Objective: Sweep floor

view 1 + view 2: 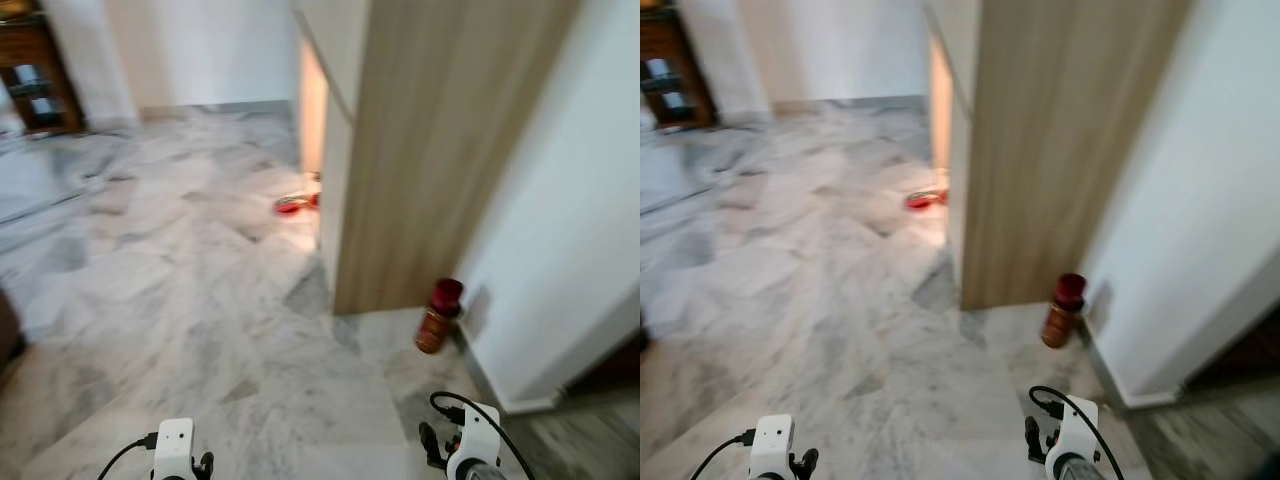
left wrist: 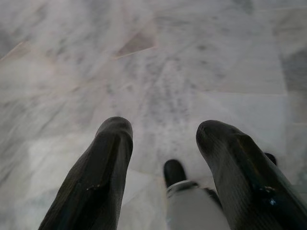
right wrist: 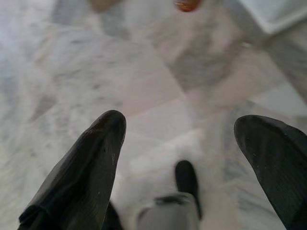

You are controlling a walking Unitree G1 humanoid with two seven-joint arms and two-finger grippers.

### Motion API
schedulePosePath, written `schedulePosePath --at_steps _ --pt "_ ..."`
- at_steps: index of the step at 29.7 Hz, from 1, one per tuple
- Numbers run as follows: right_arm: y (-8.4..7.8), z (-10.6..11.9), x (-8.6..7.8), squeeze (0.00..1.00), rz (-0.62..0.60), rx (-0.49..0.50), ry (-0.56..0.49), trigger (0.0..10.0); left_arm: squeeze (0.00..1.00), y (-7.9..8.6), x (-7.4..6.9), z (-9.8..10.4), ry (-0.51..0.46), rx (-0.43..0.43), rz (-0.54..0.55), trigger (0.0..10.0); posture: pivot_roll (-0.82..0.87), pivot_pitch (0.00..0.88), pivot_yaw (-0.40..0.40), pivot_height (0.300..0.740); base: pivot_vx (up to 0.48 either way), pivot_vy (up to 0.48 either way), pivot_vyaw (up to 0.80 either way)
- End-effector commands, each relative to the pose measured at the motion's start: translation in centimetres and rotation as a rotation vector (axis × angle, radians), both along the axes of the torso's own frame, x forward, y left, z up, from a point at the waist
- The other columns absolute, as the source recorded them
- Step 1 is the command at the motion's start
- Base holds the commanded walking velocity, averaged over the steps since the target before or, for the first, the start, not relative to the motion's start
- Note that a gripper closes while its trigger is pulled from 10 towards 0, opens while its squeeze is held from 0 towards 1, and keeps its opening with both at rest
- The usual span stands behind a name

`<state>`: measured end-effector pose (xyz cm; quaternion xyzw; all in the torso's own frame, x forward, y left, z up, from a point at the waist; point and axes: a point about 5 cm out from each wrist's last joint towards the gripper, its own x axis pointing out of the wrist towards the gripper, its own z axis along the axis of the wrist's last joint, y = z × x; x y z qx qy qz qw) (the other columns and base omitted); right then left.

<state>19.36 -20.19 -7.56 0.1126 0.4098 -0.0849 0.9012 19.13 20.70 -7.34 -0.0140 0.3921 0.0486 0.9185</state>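
Floor [image 1: 200, 300]: grey-veined marble tiles, running from the near edge to the far wall
Task area: the floor itself, bare in front of the robot
Left gripper [image 2: 163, 139]: hangs high over the floor, fingers [image 2: 103, 167] spread apart, nothing between them
Right gripper [image 3: 180, 129]: hangs high over the floor, fingers [image 3: 91, 163] spread wide, nothing between them
Wrists: white housings of both arms at the near edge of the head views, left [image 1: 174, 447] and right [image 1: 474, 438], each with a black cable
Cabinet [image 1: 440, 150]: tall wood-grain panel standing on the floor, ahead and to the right
Can [image 1: 438, 316]: red-capped, upright, at the foot of the cabinet beside the white wall [image 1: 570, 230]
Red item [image 1: 292, 204]: low on the floor at the far edge of the cabinet; blurred, kind cannot be told
Shelf [image 1: 35, 75]: dark wood, far left corner
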Motion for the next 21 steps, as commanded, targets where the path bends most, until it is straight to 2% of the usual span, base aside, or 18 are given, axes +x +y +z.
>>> schedulePosePath --at_steps 1,16,21 --pt "-0.2 0.17 0.3 0.0 0.003 -0.009 -0.001 10.0 0.0 -0.12 0.03 -0.02 0.002 -0.007 0.003 10.0 0.03 0.0 -0.016 0.74 0.0 0.0 -0.76" --pt "-0.27 -0.17 -0.33 0.0 0.007 -0.025 0.027 10.0 0.0 -0.17 -0.31 -0.21 0.02 0.02 -0.032 10.0 0.02 0.0 -0.011 0.74 0.0 0.0 -0.75" --pt "-0.08 -0.3 -0.52 0.0 0.013 -0.024 0.034 10.0 0.0 -0.01 0.12 0.05 0.007 0.029 -0.041 10.0 0.03 0.0 -0.004 0.74 0.0 -0.397 -0.72"
